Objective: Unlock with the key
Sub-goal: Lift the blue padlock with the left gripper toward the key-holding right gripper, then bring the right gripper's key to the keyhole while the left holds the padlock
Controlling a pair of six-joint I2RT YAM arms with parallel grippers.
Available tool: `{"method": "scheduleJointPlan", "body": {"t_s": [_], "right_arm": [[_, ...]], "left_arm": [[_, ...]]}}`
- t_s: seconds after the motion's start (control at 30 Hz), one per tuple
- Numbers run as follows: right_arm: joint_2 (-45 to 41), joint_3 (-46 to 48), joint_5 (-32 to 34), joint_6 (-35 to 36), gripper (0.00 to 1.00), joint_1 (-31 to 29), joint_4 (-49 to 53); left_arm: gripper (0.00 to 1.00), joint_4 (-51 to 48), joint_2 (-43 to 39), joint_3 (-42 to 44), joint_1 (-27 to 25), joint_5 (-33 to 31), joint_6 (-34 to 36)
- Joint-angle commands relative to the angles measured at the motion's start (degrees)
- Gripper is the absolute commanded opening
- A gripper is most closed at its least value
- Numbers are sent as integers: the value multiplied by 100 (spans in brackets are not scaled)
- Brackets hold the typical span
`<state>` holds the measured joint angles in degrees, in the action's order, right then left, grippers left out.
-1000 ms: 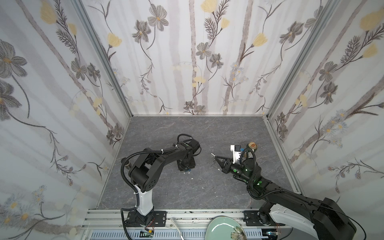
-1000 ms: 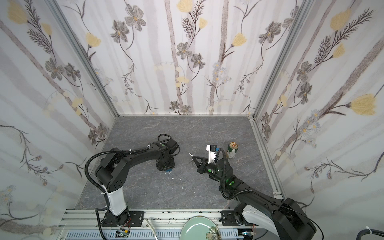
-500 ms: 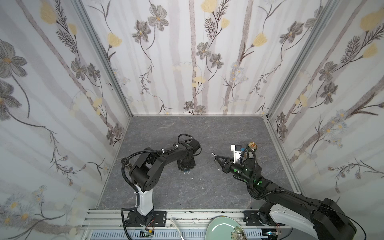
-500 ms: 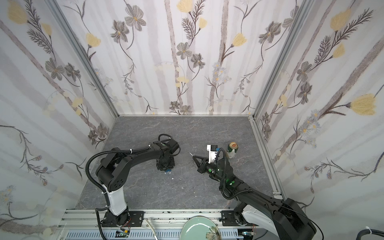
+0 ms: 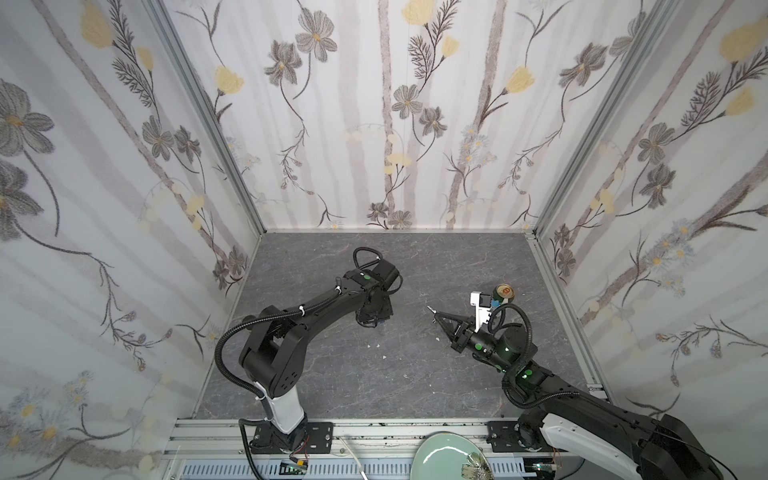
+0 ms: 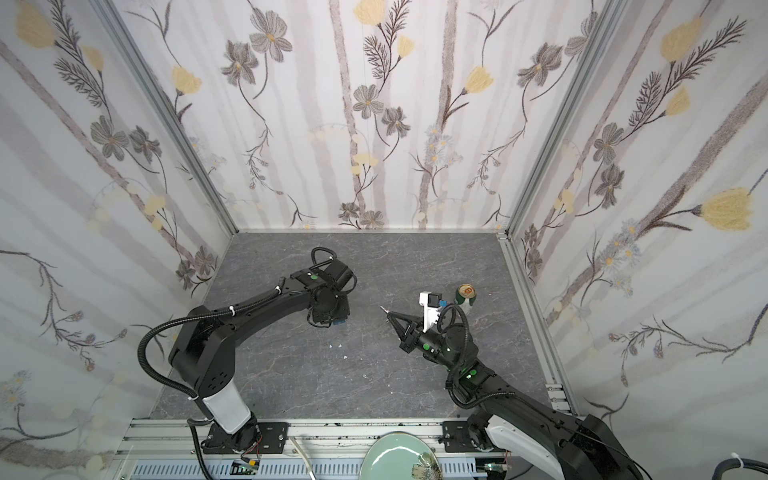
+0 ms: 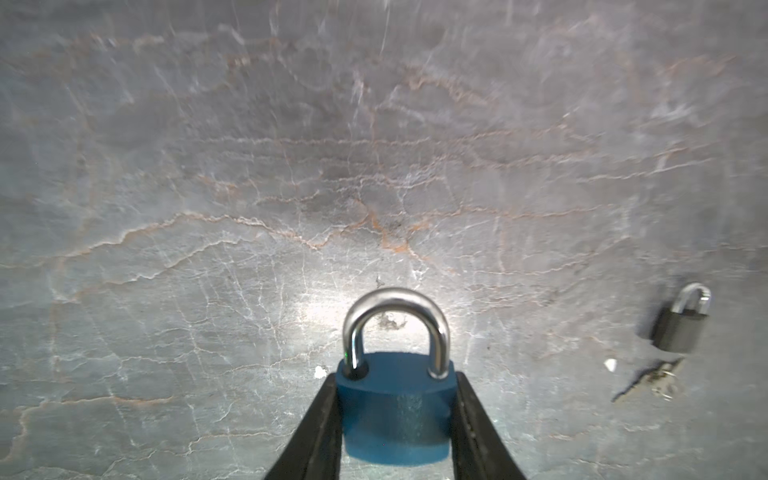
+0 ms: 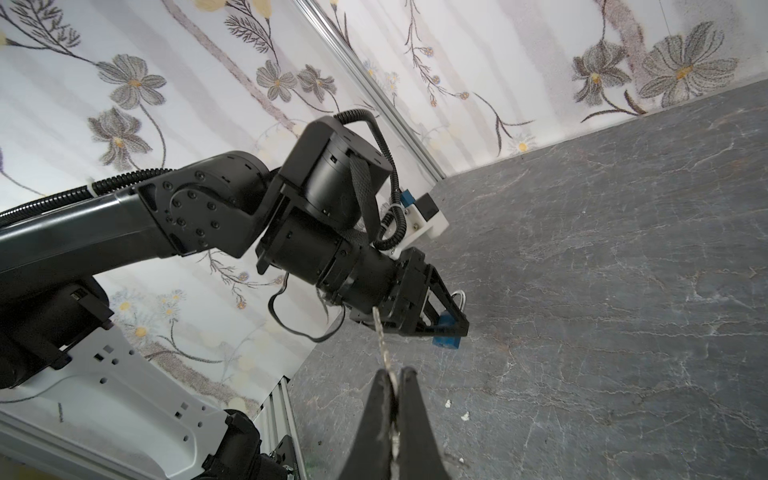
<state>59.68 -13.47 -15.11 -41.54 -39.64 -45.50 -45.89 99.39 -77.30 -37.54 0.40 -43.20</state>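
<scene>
1. Left of bench [image 5: 415, 374] centre, left tool [image 7: 395, 376] grips blue padlock [image 7: 395, 415], shackle [image 7: 397, 299] closed.
2. Right tool [image 8: 397, 374] is closed on key [image 8: 380, 332], blade pointing toward it, well apart.
3. Grey padlock [image 7: 681, 328] lies nearby.

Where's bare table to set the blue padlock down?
Bare: the table along the back wall, and front middle between the arm bases. Crowded: around the can and right claw; a dark padlock lies near the left claw.

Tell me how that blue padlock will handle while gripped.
The blue padlock is probably rigid and heavy for its size, given its metal shackle. Its smooth sides might slip within the left end effector. Flat-bodied, it should not roll.
</scene>
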Motion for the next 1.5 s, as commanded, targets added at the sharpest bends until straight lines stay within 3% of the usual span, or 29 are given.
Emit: {"method": "scheduleJointPlan", "body": {"t_s": [0.0,0.37,0.67,1.13,1.47], "right_arm": [[-111,139,-108,99,0,-4,-774],[311,-85,-526,-106,0,-9,-1063],[1259,-369,-119,-667,0,-24,-1413],[2290,-660,375,-1007,0,-347,-1424],[3841,-1183,392,-1648,0,-606,-2337]], "left_arm": [[25,-281,-161,-329,19,-152,175],[25,-428,-369,-1128,71,-213,242],[24,-726,22,-1796,212,-81,-48],[24,-957,-96,-1225,506,-45,-1451],[24,-1144,62,-1439,512,63,-1719]]}}
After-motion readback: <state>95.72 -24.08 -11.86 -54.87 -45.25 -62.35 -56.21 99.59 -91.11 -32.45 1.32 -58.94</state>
